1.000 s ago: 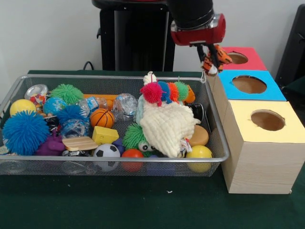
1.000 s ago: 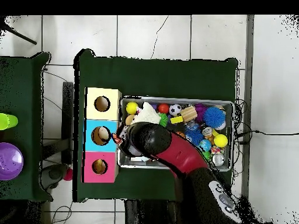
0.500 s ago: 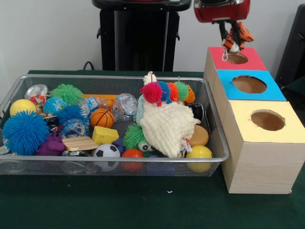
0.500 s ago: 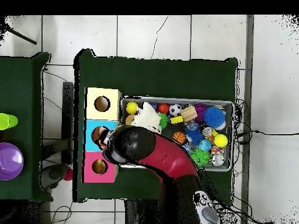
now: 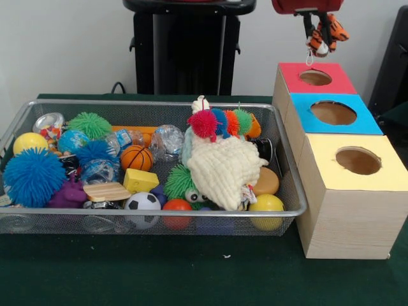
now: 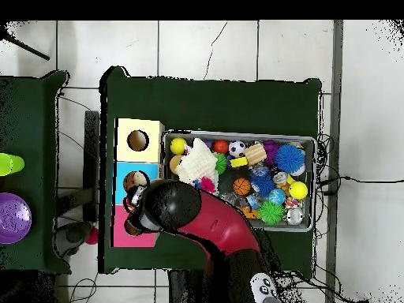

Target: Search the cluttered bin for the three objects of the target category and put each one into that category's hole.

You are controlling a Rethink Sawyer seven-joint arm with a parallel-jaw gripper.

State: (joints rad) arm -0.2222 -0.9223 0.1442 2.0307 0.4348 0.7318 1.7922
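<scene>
My gripper (image 5: 319,27) is at the top edge of the front view, shut on a small orange and black striped toy tiger (image 5: 333,30). The toy hangs above the round hole (image 5: 315,78) in the red-topped box (image 5: 290,75). In the overhead view my arm covers part of the red box (image 6: 121,234) and hides the gripper. The wire mesh bin (image 5: 290,191) holds a green puffer ball (image 5: 90,125), a big blue puffer ball (image 5: 33,175) and a smaller green one (image 5: 180,182).
The blue-topped box (image 5: 299,118) and the yellow-topped box (image 5: 322,166) stand in a row in front of the red one, right of the bin. The bin also holds a cream knitted toy (image 5: 223,169), a football (image 5: 142,203), yellow balls and an orange basketball (image 5: 136,157).
My gripper has carried the toy tiger from beside the bin's far right corner to above the red box's hole, and it now hangs slightly higher.
</scene>
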